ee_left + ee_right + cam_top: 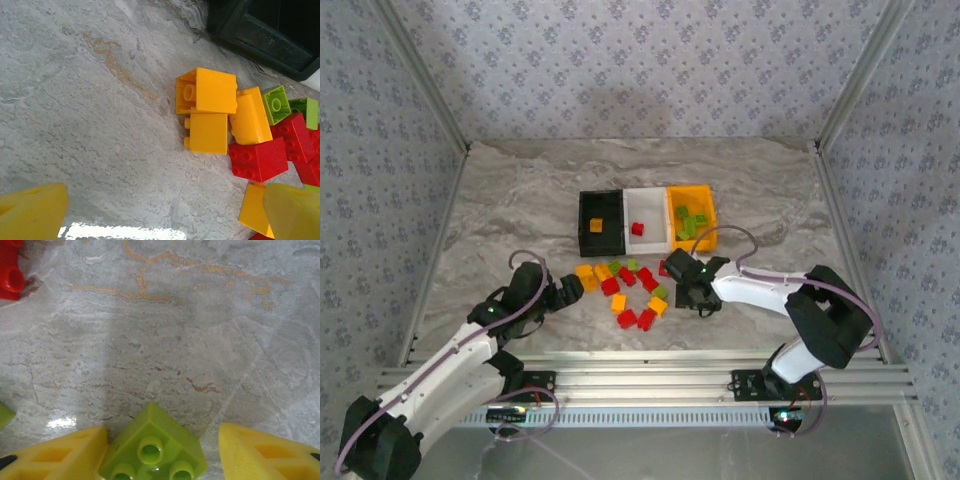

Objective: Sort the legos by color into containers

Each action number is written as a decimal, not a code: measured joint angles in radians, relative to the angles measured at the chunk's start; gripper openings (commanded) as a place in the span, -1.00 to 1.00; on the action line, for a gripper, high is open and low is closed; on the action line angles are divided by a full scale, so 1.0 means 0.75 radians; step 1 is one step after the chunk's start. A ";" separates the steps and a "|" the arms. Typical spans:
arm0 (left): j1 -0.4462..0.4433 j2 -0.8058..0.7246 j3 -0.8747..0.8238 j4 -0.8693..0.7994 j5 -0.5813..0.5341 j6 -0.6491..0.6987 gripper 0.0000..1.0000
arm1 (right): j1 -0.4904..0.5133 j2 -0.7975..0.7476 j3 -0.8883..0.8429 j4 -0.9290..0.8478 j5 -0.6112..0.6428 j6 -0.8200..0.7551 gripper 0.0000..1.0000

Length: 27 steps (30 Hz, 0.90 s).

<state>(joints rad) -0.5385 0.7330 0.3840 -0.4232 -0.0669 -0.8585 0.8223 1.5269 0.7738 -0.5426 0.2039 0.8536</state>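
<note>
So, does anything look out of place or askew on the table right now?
One small oddity: the light green plastic bricks sit in the orange-yellow plastic bin, while an orange-yellow brick lies in the black bin. Nothing looks spilled or damaged.

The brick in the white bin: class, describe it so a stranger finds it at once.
On the table, the white bin stands between a black bin and an orange bin. Its single brick is red; the black bin's is orange.
</note>
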 measured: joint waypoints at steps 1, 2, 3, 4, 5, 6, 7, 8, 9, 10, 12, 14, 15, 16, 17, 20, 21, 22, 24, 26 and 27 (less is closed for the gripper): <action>0.000 0.000 -0.003 0.001 0.000 0.000 0.99 | 0.005 0.000 -0.001 0.002 0.007 0.003 0.11; 0.000 0.000 -0.006 0.001 0.001 0.000 1.00 | 0.008 0.000 -0.002 0.002 0.010 0.005 0.06; 0.000 0.000 -0.010 0.002 0.005 0.000 0.99 | 0.011 0.000 -0.002 0.004 0.013 0.008 0.01; 0.000 0.000 -0.014 0.001 0.006 0.000 0.99 | 0.013 -0.001 -0.002 0.004 0.014 0.012 -0.04; 0.000 0.000 -0.015 0.000 0.010 0.001 1.00 | 0.014 -0.002 -0.003 0.004 0.014 0.015 -0.09; 0.001 0.000 -0.015 0.000 0.011 0.001 0.99 | 0.014 -0.006 -0.003 0.003 0.014 0.017 -0.14; 0.002 0.001 -0.015 0.000 0.010 0.002 0.99 | 0.015 -0.011 -0.005 0.003 0.013 0.019 -0.17; 0.003 0.002 -0.014 -0.001 0.011 0.002 1.00 | 0.015 -0.015 -0.006 0.001 0.013 0.018 -0.19; 0.003 0.004 -0.014 -0.001 0.010 0.003 0.99 | 0.015 -0.022 -0.008 0.001 0.008 0.017 -0.21; 0.003 0.006 -0.012 -0.003 0.011 0.004 0.99 | 0.015 -0.030 -0.010 -0.001 -0.003 0.016 -0.24; 0.003 0.013 -0.004 -0.005 0.011 0.007 0.99 | 0.015 -0.058 -0.011 -0.012 -0.013 0.010 -0.27; 0.003 0.013 0.001 -0.004 0.017 0.011 0.99 | 0.015 -0.111 -0.007 -0.029 -0.013 -0.005 -0.29; 0.003 0.013 0.002 -0.003 0.020 0.012 1.00 | 0.011 -0.142 0.001 -0.048 -0.013 -0.014 -0.29; 0.003 0.013 0.003 -0.004 0.023 0.013 0.99 | 0.005 -0.173 0.016 -0.069 -0.012 -0.026 -0.29; 0.003 0.013 0.004 -0.004 0.024 0.016 1.00 | -0.003 -0.197 0.035 -0.086 -0.011 -0.040 -0.29; 0.003 0.013 0.012 -0.005 0.033 0.017 0.99 | -0.053 -0.247 0.146 -0.133 -0.001 -0.097 -0.29; 0.003 0.013 0.018 -0.005 0.035 0.022 0.99 | -0.080 -0.251 0.196 -0.137 0.005 -0.118 -0.29; 0.003 0.013 0.024 -0.005 0.035 0.025 0.99 | -0.114 -0.248 0.251 -0.139 0.009 -0.141 -0.29; 0.003 0.015 0.036 -0.005 0.036 0.027 0.99 | -0.182 -0.224 0.351 -0.138 0.015 -0.177 -0.29; 0.003 0.025 0.047 -0.003 0.039 0.028 0.99 | -0.244 -0.166 0.457 -0.128 0.024 -0.209 -0.28; 0.003 0.028 0.052 -0.005 0.040 0.031 0.99 | -0.271 -0.123 0.515 -0.124 0.029 -0.222 -0.28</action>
<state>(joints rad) -0.5365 0.7544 0.4232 -0.4267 -0.0372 -0.8352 0.6189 1.4349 1.1599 -0.6357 0.2256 0.6872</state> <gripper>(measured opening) 0.997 0.411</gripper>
